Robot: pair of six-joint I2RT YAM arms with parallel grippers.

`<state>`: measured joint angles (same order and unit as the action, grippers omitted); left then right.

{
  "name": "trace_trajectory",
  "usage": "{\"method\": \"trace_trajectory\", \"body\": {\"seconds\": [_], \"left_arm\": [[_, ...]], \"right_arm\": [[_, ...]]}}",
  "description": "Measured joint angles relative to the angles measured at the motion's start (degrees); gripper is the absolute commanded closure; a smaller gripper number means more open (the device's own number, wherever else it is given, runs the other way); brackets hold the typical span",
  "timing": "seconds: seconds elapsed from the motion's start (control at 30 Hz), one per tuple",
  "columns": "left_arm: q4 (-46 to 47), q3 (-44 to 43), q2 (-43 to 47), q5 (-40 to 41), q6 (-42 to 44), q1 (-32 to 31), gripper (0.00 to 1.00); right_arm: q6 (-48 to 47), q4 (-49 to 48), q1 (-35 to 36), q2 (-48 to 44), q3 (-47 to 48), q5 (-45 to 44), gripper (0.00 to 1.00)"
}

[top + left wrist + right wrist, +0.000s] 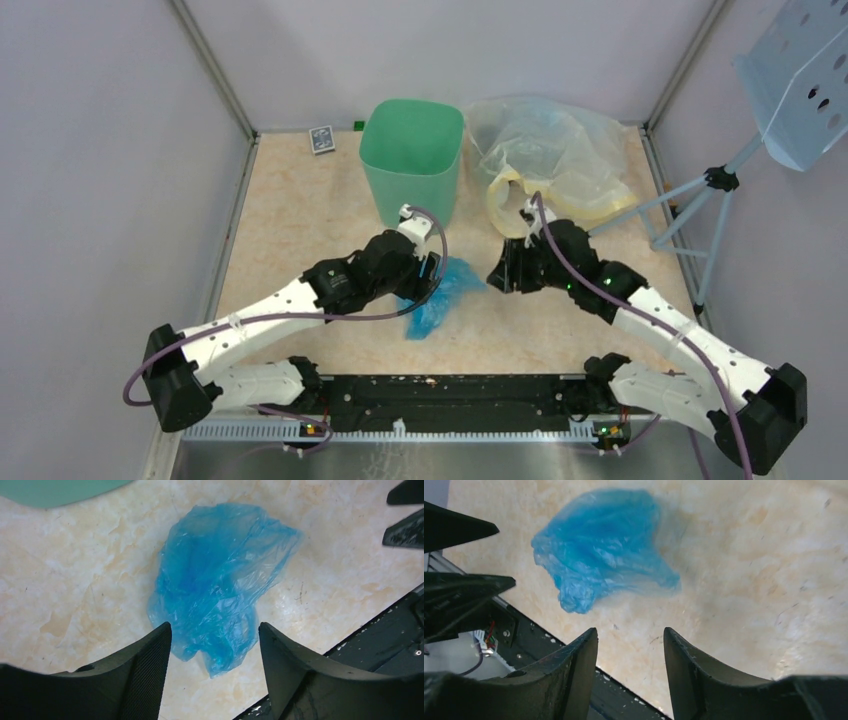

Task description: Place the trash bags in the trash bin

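A crumpled translucent blue trash bag (440, 292) lies on the beige table in front of the mint-green trash bin (412, 160). My left gripper (430, 268) hovers well above the bag's left side, open and empty; in the left wrist view the bag (220, 580) lies beyond and between the fingers (150, 660). My right gripper (500, 272) is open and empty, a little to the right of the bag; in the right wrist view the bag (599, 547) lies ahead and to the left of the fingers (579, 665).
A larger clear yellowish plastic bag (550, 150) lies at the back right beside the bin. A pale-blue perforated panel (805, 80) on a stand (700, 215) stands at the right. A small dark box (321, 139) lies at the back left. The black rail (450, 395) runs along the near edge.
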<state>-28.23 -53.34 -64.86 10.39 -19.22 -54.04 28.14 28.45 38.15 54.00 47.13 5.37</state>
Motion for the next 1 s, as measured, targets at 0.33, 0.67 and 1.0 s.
{"method": "trace_trajectory", "body": {"seconds": [0.33,0.67,1.0], "left_arm": [[2.16,3.17,1.05,2.64,-1.18,0.61,0.4],[6.97,4.28,-5.73,2.49,-0.13,1.38,0.46],[9.09,4.2,-14.03,1.01,1.22,3.15,1.0]], "right_arm": [[24.3,-13.94,8.59,-5.66,-17.33,-6.49,0.37],[42.56,-27.41,14.51,0.39,-23.08,-20.11,0.35],[47.08,-30.71,14.56,12.94,-19.56,-24.65,0.42]]}}
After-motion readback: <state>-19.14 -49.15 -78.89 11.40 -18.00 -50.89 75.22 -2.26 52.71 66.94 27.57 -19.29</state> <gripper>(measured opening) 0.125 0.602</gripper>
